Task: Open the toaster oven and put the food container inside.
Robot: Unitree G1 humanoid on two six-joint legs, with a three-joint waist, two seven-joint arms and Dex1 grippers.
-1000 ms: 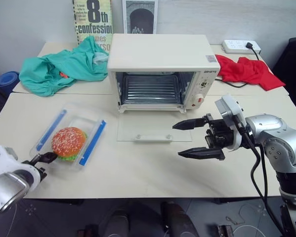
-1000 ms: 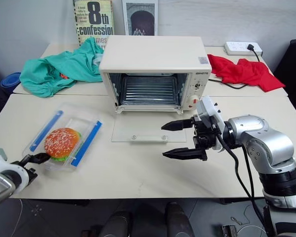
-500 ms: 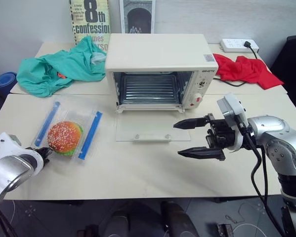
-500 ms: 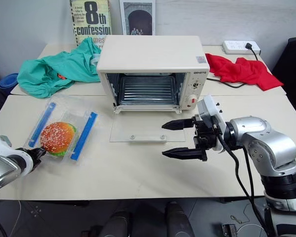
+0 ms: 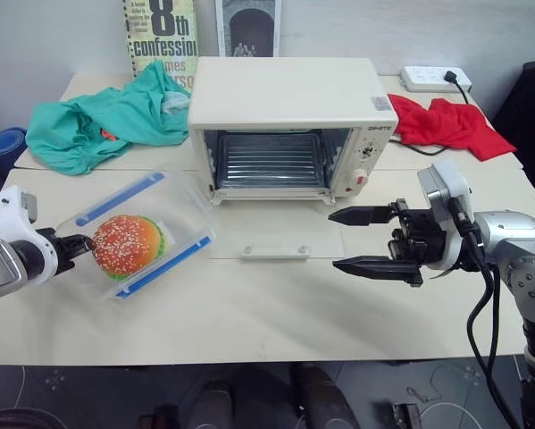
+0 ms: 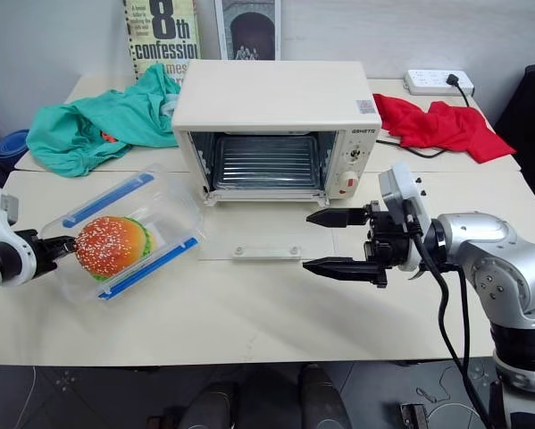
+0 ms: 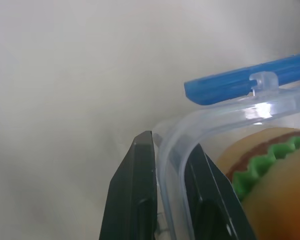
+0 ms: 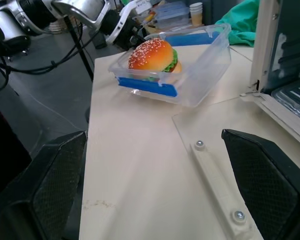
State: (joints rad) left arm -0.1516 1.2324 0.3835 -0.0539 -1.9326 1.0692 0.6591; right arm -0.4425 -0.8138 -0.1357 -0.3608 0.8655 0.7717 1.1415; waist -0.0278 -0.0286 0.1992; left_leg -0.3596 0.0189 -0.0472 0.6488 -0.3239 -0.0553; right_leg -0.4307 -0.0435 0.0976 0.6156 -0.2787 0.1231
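The cream-white toaster oven (image 5: 289, 98) stands at the back of the table. Its glass door (image 5: 280, 234) lies flat and open, and the wire rack (image 5: 269, 159) shows inside. The clear food container (image 5: 137, 234) with blue side clips and a burger (image 5: 127, 244) is left of the door, tilted, with its left end raised. My left gripper (image 5: 75, 246) is shut on the rim (image 7: 230, 112) at that end, one finger (image 7: 137, 180) outside the wall and one inside. My right gripper (image 5: 334, 239) hangs open above the table just right of the door, pointing left, nothing in it.
A teal cloth (image 5: 106, 116) lies at the back left and a red cloth (image 5: 446, 121) at the back right beside a power strip (image 5: 437, 79). A book (image 5: 160, 36) leans on the wall behind the oven. The door's white handle (image 8: 215, 187) lies between my right fingers' line and the container.
My left gripper has shut on the container's near end, then lifted and turned it so it tilts toward the oven. The right gripper stays open in about the same place.
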